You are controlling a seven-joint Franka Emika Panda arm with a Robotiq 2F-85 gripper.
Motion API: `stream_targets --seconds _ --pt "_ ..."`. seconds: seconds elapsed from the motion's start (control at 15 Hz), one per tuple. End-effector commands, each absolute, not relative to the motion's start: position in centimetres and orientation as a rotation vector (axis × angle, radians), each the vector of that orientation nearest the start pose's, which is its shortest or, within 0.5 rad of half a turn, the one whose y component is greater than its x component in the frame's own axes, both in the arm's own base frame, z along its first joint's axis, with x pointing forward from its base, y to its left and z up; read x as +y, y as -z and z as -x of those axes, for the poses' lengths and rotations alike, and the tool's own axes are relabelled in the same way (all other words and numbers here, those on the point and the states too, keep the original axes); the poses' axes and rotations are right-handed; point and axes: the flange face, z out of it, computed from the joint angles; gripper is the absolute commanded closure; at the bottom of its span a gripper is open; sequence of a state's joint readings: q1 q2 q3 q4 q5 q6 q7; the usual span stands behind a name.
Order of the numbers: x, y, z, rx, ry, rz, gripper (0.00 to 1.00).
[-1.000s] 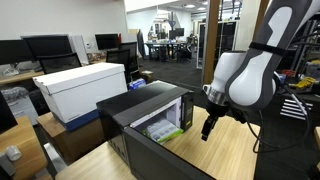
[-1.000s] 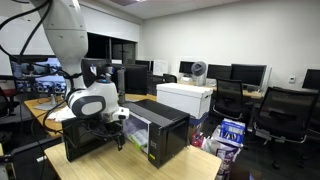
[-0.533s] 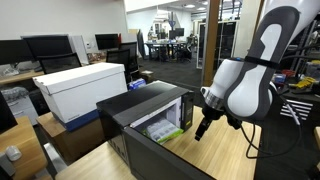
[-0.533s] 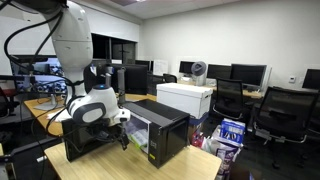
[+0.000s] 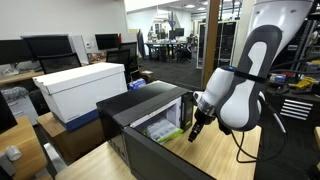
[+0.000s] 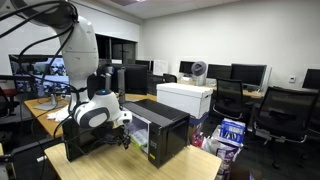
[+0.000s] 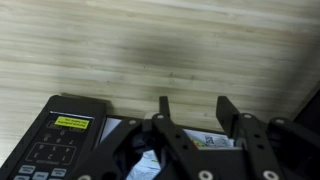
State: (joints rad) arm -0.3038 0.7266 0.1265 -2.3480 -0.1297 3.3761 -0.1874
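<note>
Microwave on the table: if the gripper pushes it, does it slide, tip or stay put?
Probably heavy: the microwave is a bulky box next to the slim gripper. It sits low and wide on the flat wooden table, so tipping looks unlikely. At best it may slide grudgingly.

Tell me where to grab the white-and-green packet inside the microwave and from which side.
Grip the packet by its edge nearest the opening, probably coming in level through the open front of the microwave, where the closing gripper hangs. The cavity's top and walls close off every other approach; the packet's exact shape is blurred.
</note>
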Motion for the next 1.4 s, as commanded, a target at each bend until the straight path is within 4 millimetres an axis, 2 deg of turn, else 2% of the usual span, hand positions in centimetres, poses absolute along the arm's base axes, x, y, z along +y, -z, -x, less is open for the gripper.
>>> stream_targets --seconds 0.0,0.2,0.47,0.53,0.73,0.93,1.33 --pt "-6.2 -5.1 -49.6 -0.183 0.557 3.077 0.77" --pt "-5.6 -4.2 -50.1 -0.21 0.622 3.08 0.96" --pt "-5.8 -5.8 -55.0 -0.234 0.724 3.089 1.0" --pt "-5.9 -5.6 -55.9 -0.249 0.741 3.095 0.97" --pt "-5.5 -3.9 -54.6 -0.263 0.681 3.102 0.95" --pt "-5.2 -2.7 -53.9 -0.262 0.645 3.1 0.97" --pt "-5.4 -2.1 -55.7 -0.248 0.687 3.103 0.96"
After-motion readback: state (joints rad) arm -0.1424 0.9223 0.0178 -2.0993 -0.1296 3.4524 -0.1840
